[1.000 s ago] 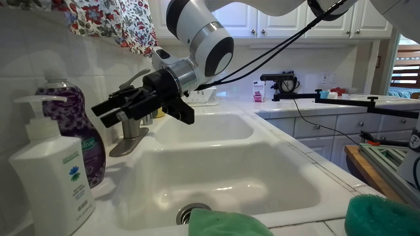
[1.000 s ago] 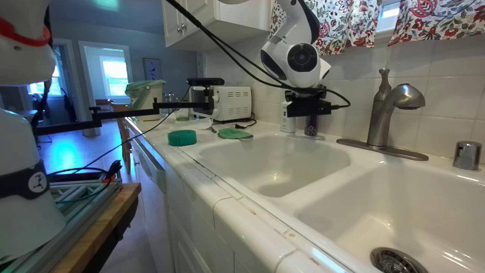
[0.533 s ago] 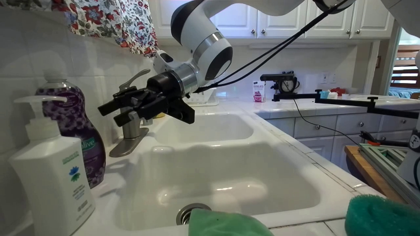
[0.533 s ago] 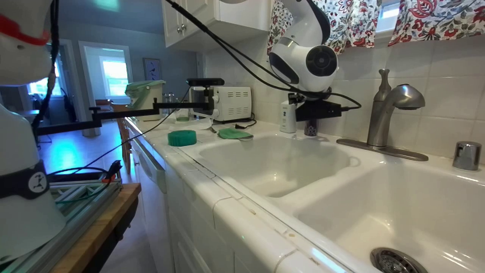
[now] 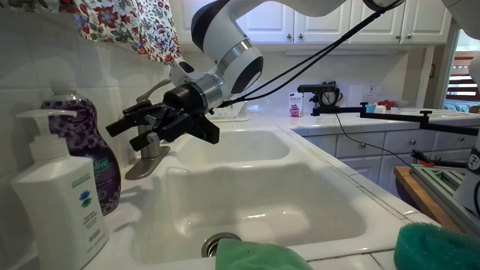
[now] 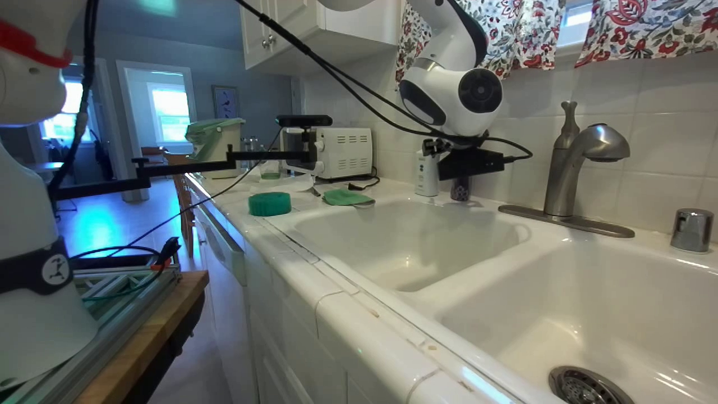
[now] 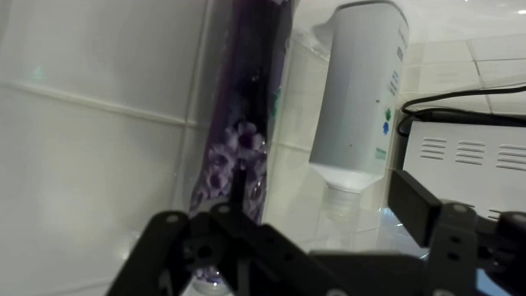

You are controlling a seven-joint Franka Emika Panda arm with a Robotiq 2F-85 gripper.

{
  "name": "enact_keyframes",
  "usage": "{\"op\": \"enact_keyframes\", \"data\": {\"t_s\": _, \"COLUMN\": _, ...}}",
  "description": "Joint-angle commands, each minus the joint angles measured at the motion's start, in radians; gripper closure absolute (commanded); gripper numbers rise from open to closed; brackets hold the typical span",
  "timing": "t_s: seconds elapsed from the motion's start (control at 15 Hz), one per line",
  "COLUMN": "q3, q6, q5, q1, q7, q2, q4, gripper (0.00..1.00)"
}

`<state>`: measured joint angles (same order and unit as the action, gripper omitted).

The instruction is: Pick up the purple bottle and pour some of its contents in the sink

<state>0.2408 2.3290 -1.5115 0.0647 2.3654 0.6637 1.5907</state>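
The purple bottle (image 5: pixel 84 138) stands upright on the counter by the tiled wall, partly behind a white pump bottle. In an exterior view only the lower part of the purple bottle (image 6: pixel 460 189) shows below my gripper. My gripper (image 5: pixel 127 135) hangs open in the air, to the right of the purple bottle and in front of the faucet, with nothing held. In the wrist view my gripper (image 7: pixel 324 187) has its fingers wide apart; the left one overlaps the purple bottle (image 7: pixel 246 102), and whether they touch is unclear. Below lies the white double-basin sink (image 5: pixel 262 195).
Close beside the purple bottle is the white pump bottle (image 5: pixel 62 202), seen through the jaws in the wrist view. A metal faucet (image 6: pixel 564 174) rises from the back rim. A green cloth (image 5: pixel 258 257) and a teal sponge (image 5: pixel 431 247) lie at the near edge.
Against the exterior views from a second ago, my gripper has shifted slightly toward the faucet side and turned a little, its fingertips showing farther apart. Both bottles have stayed in place.
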Motion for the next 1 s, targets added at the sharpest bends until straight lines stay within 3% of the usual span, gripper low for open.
{"op": "enact_keyframes", "data": {"t_s": 0.0, "q3": -0.041, "q6": -0.018, "q5": -0.019, "q1": 0.033, "q7": 0.01, "q2": 0.016, "q4": -0.037, "gripper": 0.18}}
{"op": "enact_keyframes", "data": {"t_s": 0.07, "q3": -0.045, "q6": -0.017, "q5": -0.02, "q1": 0.037, "q7": 0.01, "q2": 0.018, "q4": -0.041, "gripper": 0.21}}
{"op": "enact_keyframes", "data": {"t_s": 0.2, "q3": -0.051, "q6": -0.017, "q5": -0.023, "q1": 0.041, "q7": 0.01, "q2": 0.021, "q4": -0.047, "gripper": 0.41}}
{"op": "enact_keyframes", "data": {"t_s": 0.4, "q3": -0.054, "q6": -0.017, "q5": -0.028, "q1": 0.043, "q7": 0.011, "q2": 0.026, "q4": -0.054, "gripper": 0.57}}
{"op": "enact_keyframes", "data": {"t_s": 0.93, "q3": -0.059, "q6": -0.018, "q5": -0.031, "q1": 0.05, "q7": 0.012, "q2": 0.037, "q4": -0.069, "gripper": 0.57}}
